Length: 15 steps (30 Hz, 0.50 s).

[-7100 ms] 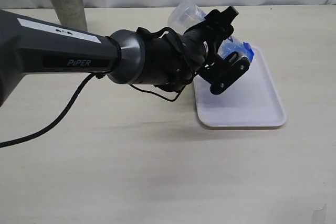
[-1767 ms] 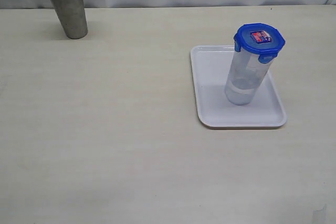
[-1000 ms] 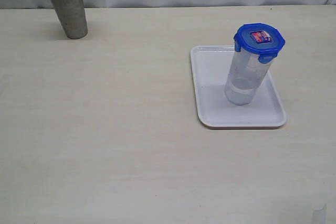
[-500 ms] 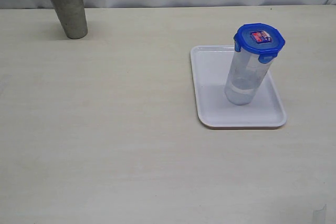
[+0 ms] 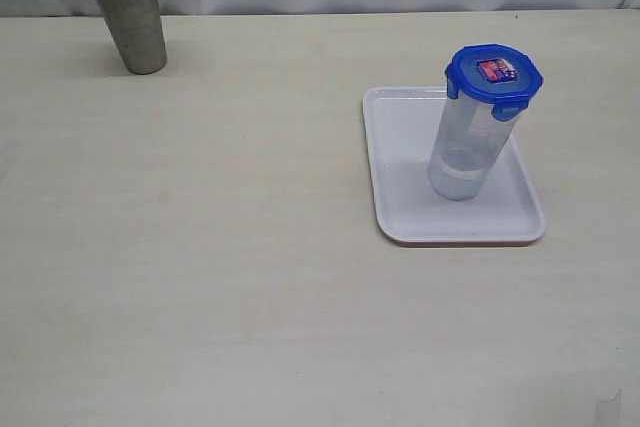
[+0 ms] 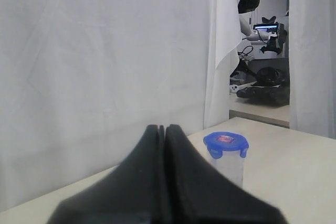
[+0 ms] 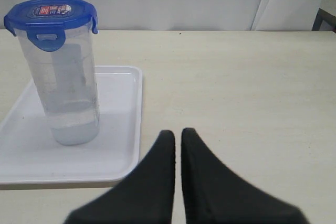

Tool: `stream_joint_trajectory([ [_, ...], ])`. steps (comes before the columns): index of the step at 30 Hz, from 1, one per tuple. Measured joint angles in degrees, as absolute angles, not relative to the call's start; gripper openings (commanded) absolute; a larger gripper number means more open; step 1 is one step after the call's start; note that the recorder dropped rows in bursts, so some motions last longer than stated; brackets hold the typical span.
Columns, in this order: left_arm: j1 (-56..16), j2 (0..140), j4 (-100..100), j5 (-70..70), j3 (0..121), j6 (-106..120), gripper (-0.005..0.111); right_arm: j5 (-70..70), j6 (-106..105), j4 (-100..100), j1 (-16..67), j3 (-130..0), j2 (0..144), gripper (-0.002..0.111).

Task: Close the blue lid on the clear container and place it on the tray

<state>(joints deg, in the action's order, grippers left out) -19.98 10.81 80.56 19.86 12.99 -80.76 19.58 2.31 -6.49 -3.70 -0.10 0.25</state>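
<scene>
Through my left wrist camera I see the left gripper (image 6: 161,129) in the foreground, its two black jaws pressed flat together with only a thin seam between them and nothing held. Beyond it, and apart from it, the clear container (image 6: 231,169) stands upright on the white tray (image 6: 299,166), with the blue lid (image 6: 226,143) sitting on its rim and a small red sticker on top. A white curtain (image 6: 100,51) hangs behind the table, and through a gap in it I can make out another room with dark equipment and a lit screen (image 6: 264,27).
</scene>
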Motion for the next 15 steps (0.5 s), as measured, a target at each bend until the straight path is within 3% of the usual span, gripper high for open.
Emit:
stream_joint_trajectory([
  [4,-19.98,10.81,77.73,19.51,12.99,-79.32,0.000,19.58,2.31,-6.49,-3.70,-0.10,0.25,0.004],
  [7,-19.98,10.81,63.56,17.07,12.76,-73.16,0.000,19.58,2.31,-6.49,-3.70,-0.10,0.25,0.004],
  [15,-19.87,8.98,12.94,7.80,8.59,-20.50,0.000,19.58,2.31,-6.49,-3.70,-0.10,0.25,0.004],
])
